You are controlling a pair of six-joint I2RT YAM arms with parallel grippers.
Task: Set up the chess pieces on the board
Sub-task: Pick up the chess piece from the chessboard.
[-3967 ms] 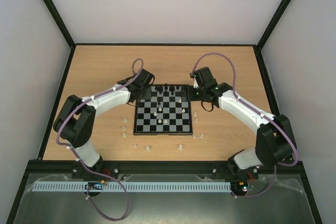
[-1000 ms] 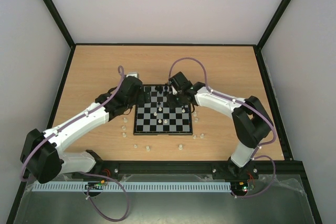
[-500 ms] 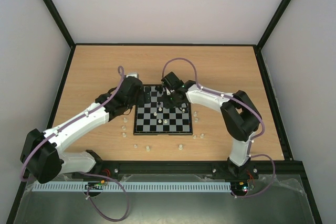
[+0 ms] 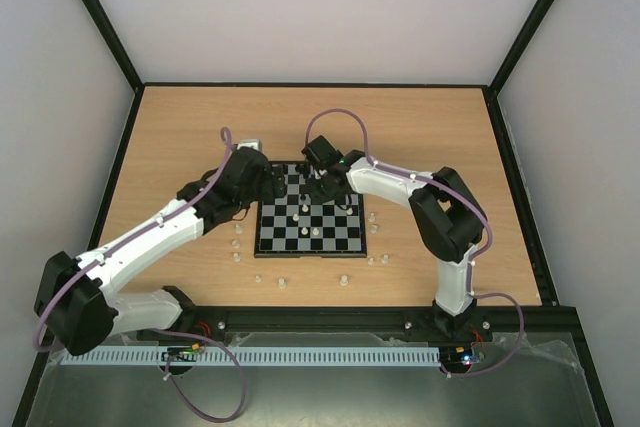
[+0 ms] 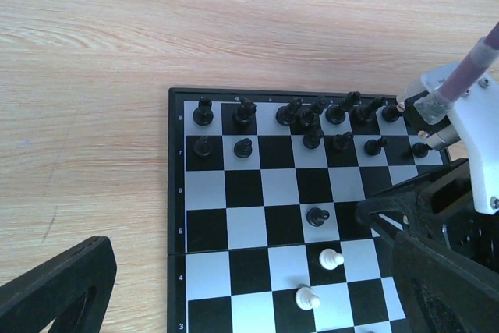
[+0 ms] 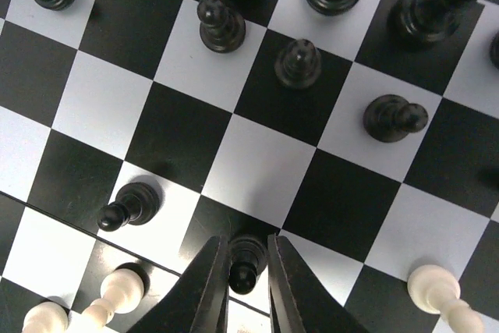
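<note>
Right hand — clamped on a black pawn.

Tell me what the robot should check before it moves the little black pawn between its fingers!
1. Is the right gripper closed around the black pawn: ok.
2. Is the grip firm enough to lift: cannot tell.
3. Does the other black pawn stand clear of the fingers: ok.
4. Is there a free square among the lined-up black pawns: ok.
5. Is the left gripper open and away from that pawn: ok.
</note>
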